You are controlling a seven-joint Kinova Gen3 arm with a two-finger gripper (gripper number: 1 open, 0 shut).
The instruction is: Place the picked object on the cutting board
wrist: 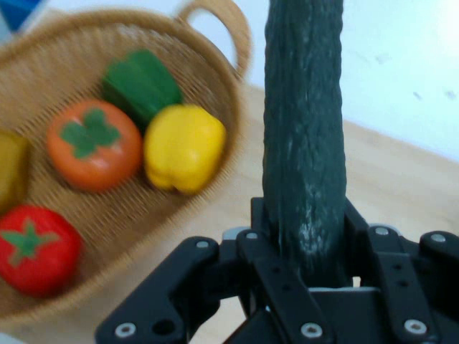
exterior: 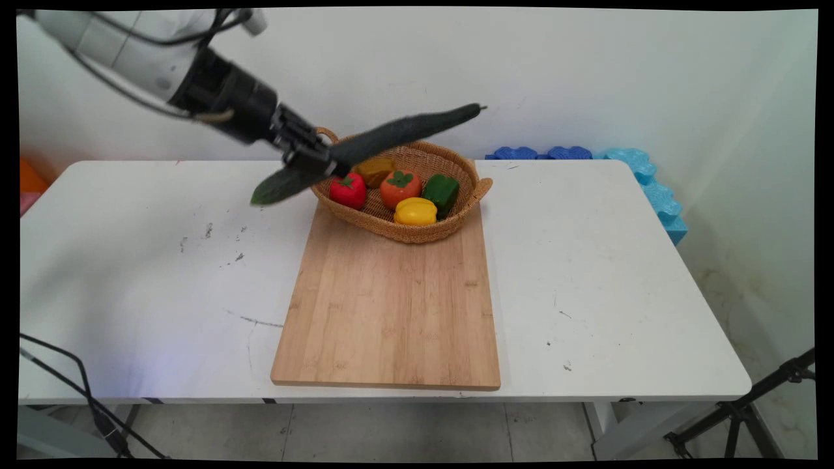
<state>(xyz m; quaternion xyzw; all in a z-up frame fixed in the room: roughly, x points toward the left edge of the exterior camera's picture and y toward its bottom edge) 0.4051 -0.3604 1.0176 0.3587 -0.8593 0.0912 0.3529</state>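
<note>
One gripper (exterior: pixel 320 163) clamped on cucumber (exterior: pixel 371 150), held tilted in air over basket (exterior: pixel 417 231) left rim, hand view shows fingers (wrist: pixel 262 236) hugging it, main view shows cutting board (exterior: pixel 391 306) under basket.

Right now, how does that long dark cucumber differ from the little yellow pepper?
The cucumber is long, thin and dark green; the yellow pepper is short, lumpy and bright yellow. The cucumber is up in the air, tilted, clamped in the gripper; the yellow pepper lies untouched in the wicker basket. The cucumber stretches past the basket's rim on both sides; the pepper fits inside among other vegetables. Both are vegetables.
</note>
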